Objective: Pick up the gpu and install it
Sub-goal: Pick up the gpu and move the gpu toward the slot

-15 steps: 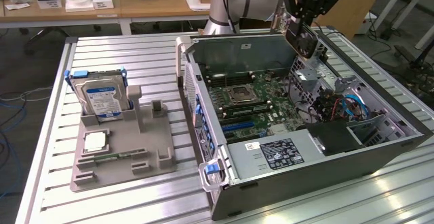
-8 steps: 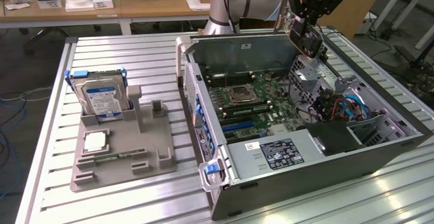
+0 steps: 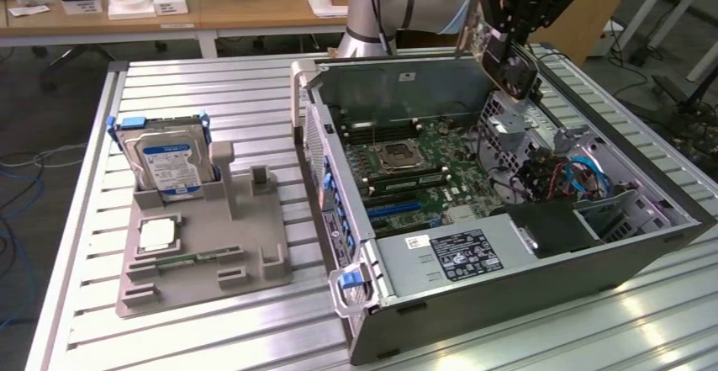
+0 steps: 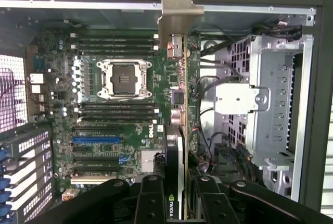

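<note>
The gpu (image 3: 507, 51) hangs in the air above the far side of the open computer case (image 3: 483, 304), with my gripper (image 3: 527, 1) shut on it from above. Its black fan face shows in the exterior view. In the wrist view the gpu (image 4: 181, 104) appears edge-on, the green board running away from my gripper (image 4: 177, 206), with its silver end bracket (image 4: 176, 13) at the far end. The black fingers (image 4: 151, 198) clamp the card on both sides. Below it lies the motherboard (image 4: 125, 125) with a blue slot (image 4: 96, 139).
On the exterior view's left, a grey holder (image 3: 202, 253) carries an upright hard drive (image 3: 168, 161), a small white square part (image 3: 157, 235) and a memory stick (image 3: 185, 260). Inside the case are a drive cage (image 4: 270, 104), cables (image 3: 572, 177) and a power supply (image 3: 472, 253). Desks stand behind.
</note>
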`<state>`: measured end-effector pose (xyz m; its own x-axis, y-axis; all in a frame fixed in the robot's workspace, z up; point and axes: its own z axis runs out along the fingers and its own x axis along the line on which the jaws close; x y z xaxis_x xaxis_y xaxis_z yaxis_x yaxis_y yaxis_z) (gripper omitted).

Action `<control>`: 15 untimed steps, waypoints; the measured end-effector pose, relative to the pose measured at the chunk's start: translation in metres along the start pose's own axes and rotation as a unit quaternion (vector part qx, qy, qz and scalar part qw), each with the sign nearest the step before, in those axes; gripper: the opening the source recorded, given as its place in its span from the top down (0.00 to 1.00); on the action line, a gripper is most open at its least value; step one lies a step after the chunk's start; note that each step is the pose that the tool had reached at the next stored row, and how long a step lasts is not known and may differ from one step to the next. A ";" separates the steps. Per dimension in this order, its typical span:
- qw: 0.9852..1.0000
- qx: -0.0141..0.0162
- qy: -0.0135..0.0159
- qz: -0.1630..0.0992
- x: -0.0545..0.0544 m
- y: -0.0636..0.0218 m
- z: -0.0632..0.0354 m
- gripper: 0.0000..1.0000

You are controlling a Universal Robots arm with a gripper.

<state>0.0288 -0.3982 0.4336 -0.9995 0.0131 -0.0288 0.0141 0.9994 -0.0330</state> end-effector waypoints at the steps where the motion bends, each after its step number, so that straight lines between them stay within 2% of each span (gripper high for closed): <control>1: 1.000 0.000 0.000 0.000 0.000 -0.0022 0.0000 0.73; 3: 1.000 0.000 0.000 0.001 0.000 -0.0045 0.0003 0.73; 15: 1.000 0.000 0.000 0.007 -0.008 -0.0063 0.0047 0.73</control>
<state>0.0364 -0.4047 0.4293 -0.9992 0.0270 -0.0288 0.0279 0.9991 -0.0332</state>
